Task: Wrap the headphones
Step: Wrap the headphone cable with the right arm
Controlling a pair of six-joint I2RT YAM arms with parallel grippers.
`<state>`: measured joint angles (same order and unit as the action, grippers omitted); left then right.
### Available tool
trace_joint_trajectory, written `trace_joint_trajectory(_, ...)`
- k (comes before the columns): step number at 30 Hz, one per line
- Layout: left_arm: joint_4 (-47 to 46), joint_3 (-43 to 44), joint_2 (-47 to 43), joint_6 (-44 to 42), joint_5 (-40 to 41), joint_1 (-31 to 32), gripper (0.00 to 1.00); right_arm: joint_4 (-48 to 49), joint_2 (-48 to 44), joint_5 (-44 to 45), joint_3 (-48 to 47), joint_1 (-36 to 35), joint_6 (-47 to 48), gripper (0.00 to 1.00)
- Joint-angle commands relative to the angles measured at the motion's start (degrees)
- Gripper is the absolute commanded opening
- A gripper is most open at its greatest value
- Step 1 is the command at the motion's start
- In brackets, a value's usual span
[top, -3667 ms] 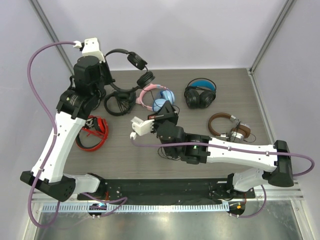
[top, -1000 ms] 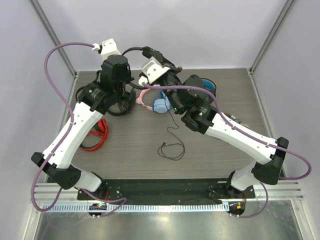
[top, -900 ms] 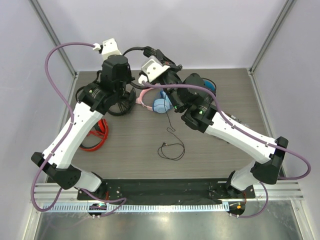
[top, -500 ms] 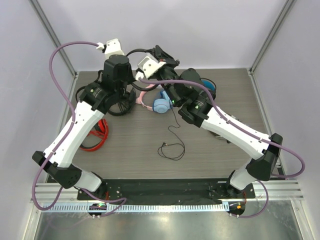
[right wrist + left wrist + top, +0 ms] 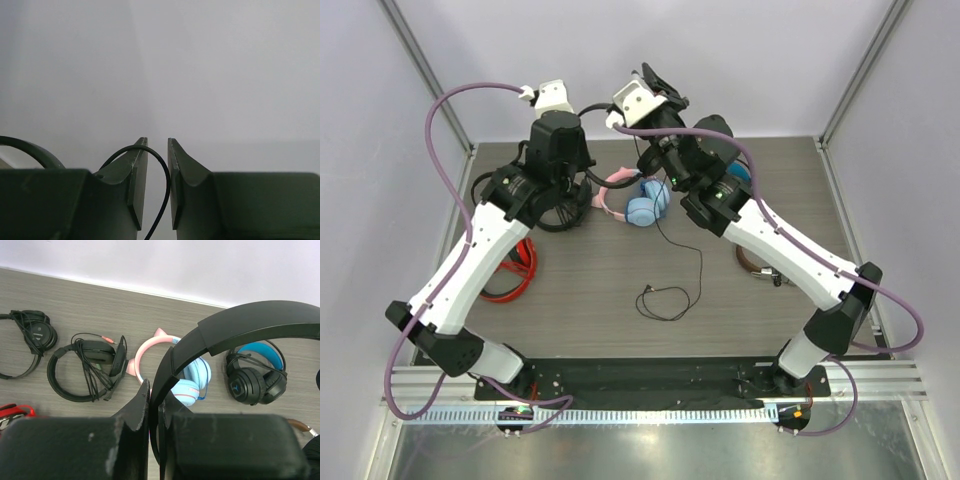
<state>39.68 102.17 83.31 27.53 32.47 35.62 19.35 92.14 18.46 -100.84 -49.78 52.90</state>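
Note:
The headphones' thin black headband arcs up and to the right out of my left gripper, which is shut on it above the table. My right gripper is raised high at the back and faces the blank wall. Its jaws stand slightly apart. The thin black cable loops loosely through the gap and over the left finger. From there the cable hangs down to the table and ends in a small coil. One earcup shows beside my right gripper.
Below the arms lie a pink-and-blue pair, a bulky black pair with blue lining, a black pair with wrapped cable and another black pair. Red headphones lie at the left, a brown pair at the right.
My right gripper has risen up and toward the back wall, drawing the cable with it, and its jaws have parted from shut. The left gripper has moved to the right.

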Motion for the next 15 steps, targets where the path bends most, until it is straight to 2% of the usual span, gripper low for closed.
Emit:
trace_joint_trajectory(1,-1.71,0.31,-0.16,-0.63,-1.09,0.42,0.0,3.15,0.5,-1.58,-3.05,0.21,-2.89,0.28)
trace_joint_trajectory(15,-2.5,-0.13,0.01,-2.65,-6.71,1.39,0.0,-5.63,5.86,-6.94,-12.53,5.57,-11.32,0.3)
